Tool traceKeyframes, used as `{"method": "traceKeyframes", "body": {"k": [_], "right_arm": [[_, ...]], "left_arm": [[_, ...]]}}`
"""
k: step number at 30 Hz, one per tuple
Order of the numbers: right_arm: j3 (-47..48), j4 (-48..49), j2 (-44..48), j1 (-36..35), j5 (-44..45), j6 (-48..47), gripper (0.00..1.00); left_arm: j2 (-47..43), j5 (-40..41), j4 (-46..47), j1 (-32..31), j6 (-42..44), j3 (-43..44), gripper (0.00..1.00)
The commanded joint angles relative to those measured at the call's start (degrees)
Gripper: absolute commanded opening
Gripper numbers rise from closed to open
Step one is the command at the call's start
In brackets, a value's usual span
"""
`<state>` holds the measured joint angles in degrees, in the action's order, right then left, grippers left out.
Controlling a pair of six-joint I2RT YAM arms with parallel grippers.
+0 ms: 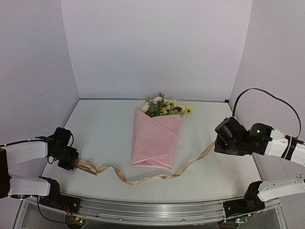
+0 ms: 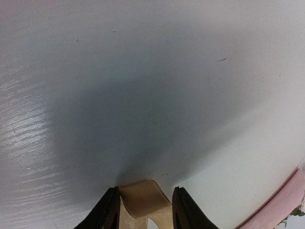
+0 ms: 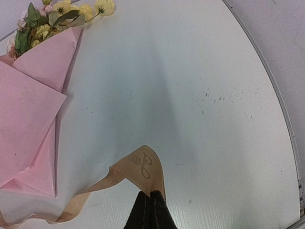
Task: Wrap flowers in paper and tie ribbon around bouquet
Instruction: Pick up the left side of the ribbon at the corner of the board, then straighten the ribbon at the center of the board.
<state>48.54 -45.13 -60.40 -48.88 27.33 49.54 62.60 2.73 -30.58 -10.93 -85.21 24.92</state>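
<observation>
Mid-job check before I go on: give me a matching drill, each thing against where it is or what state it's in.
1 flowers
2 paper
3 ribbon
4 right gripper

A shut on a ribbon end
B folded into a cone, lying flat
C poking out of the cone's far end
D lying in waves on the cone's near side

Pairs: 1-C, 2-B, 3-D, 4-A

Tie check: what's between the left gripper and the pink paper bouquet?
Top view: only the tan satin ribbon, running from the left gripper, passing in front of the pink paper bouquet; else bare white table.
</observation>
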Motion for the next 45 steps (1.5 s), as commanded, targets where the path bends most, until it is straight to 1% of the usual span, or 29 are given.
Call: {"method": "traceKeyframes", "body": {"k": [1, 3, 7, 9, 10, 17, 19, 21, 23, 26, 28, 31, 34, 36, 38, 41, 45], "right_arm": [[-0.46, -0.38, 0.57, 0.14, 0.74, -0.32, 0.00], [-0.46, -0.42, 0.73, 0.16, 0.86, -0.32, 0.00], [-0.45, -0.36, 1.00, 0.19, 1.34, -0.32, 0.00], [-0.34, -0.37, 1.20, 0.33, 1.48, -0.32, 0.00], [-0.24, -0.37, 1.40, 0.48, 1.56, -0.32, 0.00], [1.50, -2.39, 6.82, 3.51, 3.95, -0.31, 0.00], [2.12, -3.97, 8.88, 4.23, 5.10, -0.15, 0.00], [2.56, -5.53, 10.58, 4.88, 6.02, 0.25, 0.00], [2.25, -6.93, 11.56, 5.68, 6.51, 0.95, 0.00], [0.08, -8.50, 12.16, 7.78, 6.22, 2.81, 0.00], [-2.15, -8.96, 12.84, 9.32, 5.48, 4.67, 0.00], [-5.12, -9.55, 14.21, 11.75, 4.92, 7.73, 0.00], [-6.51, -10.86, 14.40, 15.97, 4.87, 9.75, 0.00], [-6.69, -11.82, 14.20, 18.43, 4.77, 10.96, 0.00], [-6.83, -13.12, 14.60, 20.78, 5.16, 12.94, 0.00], [-6.65, -15.53, 16.10, 24.46, 6.47, 14.94, 0.00], [-6.02, -18.49, 17.40, 28.07, 8.12, 16.91, 0.00]], "left_arm": [[0.19, -1.26, 3.94, 0.23, -3.13, -1.69, 0.36], [-0.03, -1.45, 4.98, 0.35, -3.40, -2.45, 0.31], [-0.55, -0.69, 6.23, 0.79, -2.25, -2.54, 0.10], [-1.39, 1.07, 5.10, 1.22, 0.06, -0.42, 0.02], [-1.99, 2.99, 3.99, 1.45, 1.86, 1.72, 0.01], [-3.35, 20.22, -9.97, 1.75, 18.73, 27.38, 0.00], [-3.52, 24.07, -12.56, 1.71, 21.25, 31.93, 0.00], [-3.92, 26.35, -13.23, 1.73, 23.17, 34.32, 0.00], [-3.67, 26.73, -13.18, 1.74, 24.15, 34.23, 0.00], [-2.54, 25.26, -13.70, 1.72, 23.07, 31.42, 0.00], [-2.80, 24.14, -12.63, 1.76, 21.69, 27.43, 0.00], [-3.64, 19.69, -8.94, 1.71, 20.70, 20.57, 0.00], [-2.83, 14.88, -6.31, 1.68, 20.45, 15.04, 0.00], [-2.23, 13.85, -6.30, 1.68, 19.80, 12.05, 0.00], [-2.43, 15.05, -7.51, 1.62, 18.95, 10.35, 0.00], [-3.65, 17.99, -9.99, 1.66, 18.37, 10.45, 0.00], [-5.09, 16.72, -8.61, 1.63, 20.23, 10.48, 0.00]]}}
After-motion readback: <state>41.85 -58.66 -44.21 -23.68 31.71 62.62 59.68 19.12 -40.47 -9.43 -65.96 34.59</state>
